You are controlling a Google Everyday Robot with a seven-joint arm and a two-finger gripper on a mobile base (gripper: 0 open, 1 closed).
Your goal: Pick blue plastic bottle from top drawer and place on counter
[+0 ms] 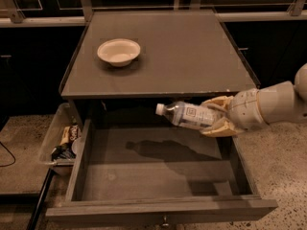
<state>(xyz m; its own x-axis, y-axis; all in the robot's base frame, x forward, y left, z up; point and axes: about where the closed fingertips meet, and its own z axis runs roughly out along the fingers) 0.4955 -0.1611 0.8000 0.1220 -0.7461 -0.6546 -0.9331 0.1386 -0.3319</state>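
Beige hand (215,117) over grey-brown top drawer (144,178) grips clear, white-capped blue plastic bottle (186,115).

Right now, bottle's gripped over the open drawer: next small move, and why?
Probably lift straight up: the gripper holds the blue plastic bottle sideways, off the top drawer floor, yet it appears below the counter front edge, so it needs height before moving inward.

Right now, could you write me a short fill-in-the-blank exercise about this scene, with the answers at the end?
1. The gripper, at the right, is shut on the blue plastic bottle, whose cap is ___.
2. The bottle is held above the top drawer, which stands ___.
3. On the counter rests a single white ___.
Answers: white; open; bowl.
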